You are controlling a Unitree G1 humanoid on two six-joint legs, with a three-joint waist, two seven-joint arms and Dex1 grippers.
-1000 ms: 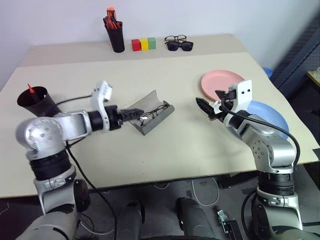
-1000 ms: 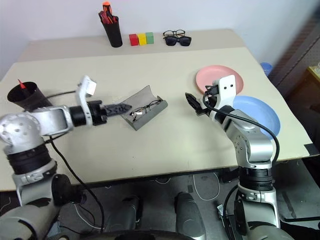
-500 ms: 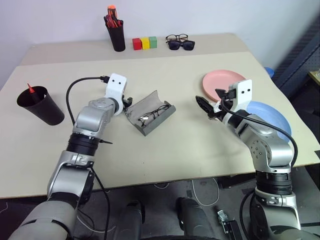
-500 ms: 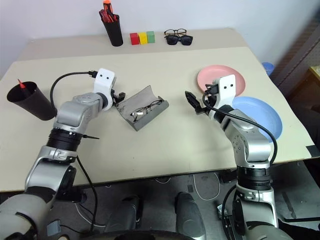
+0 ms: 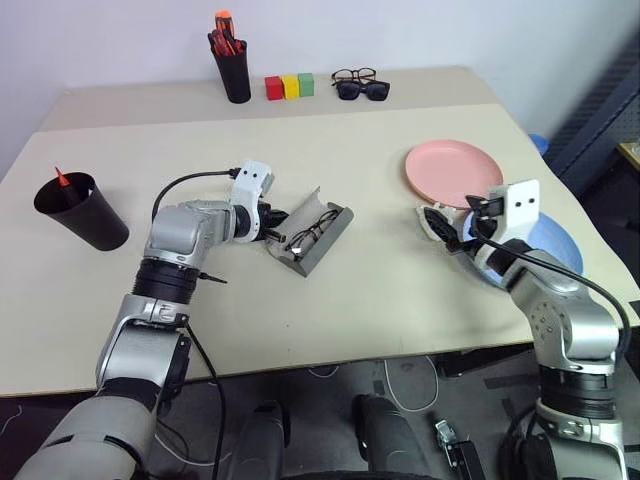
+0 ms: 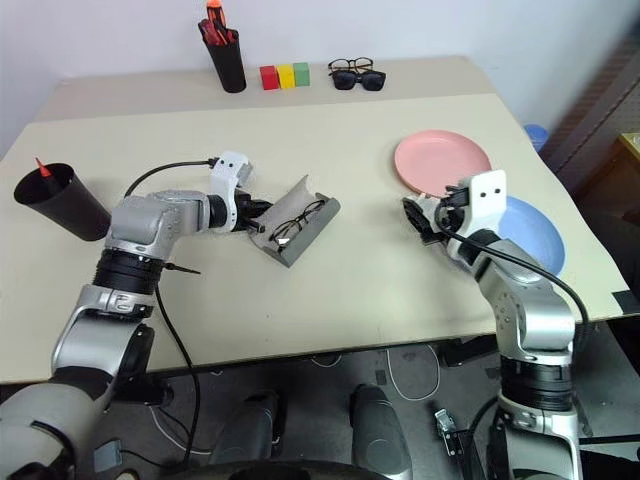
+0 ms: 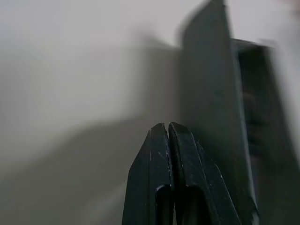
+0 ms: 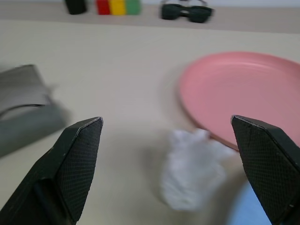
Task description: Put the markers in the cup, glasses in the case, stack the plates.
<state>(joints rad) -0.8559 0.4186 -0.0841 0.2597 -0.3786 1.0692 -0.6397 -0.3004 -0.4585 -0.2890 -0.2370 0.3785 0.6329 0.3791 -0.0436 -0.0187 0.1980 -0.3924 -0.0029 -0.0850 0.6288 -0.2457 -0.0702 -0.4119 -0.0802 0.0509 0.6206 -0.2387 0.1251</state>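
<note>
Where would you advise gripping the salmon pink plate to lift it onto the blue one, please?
Grip the pink plate by its raised rim on the edge nearest the open right gripper, coming in low: it lies flat, so probably just the rim gives the fingers purchase.

Wide bare stretch of table (image 5: 380,260) between the open case (image 5: 312,237) and the pink plate (image 5: 452,170), nothing in it, easy passage. Left gripper (image 5: 280,222), fingers pressed together, sits tight against the case's raised lid, blocking the case's left side. Right gripper (image 5: 436,222), jaws wide, hovers just beside the pink plate's near rim, partly over the blue plate (image 5: 555,240); a crumpled white scrap (image 8: 190,166) lies ahead of it by the pink rim. Front strip of table is bare. Black cup (image 5: 85,212) stands alone at far left, well apart. Back edge is crowded: pen holder (image 5: 233,70), colour blocks (image 5: 288,87), sunglasses (image 5: 360,90).
</note>
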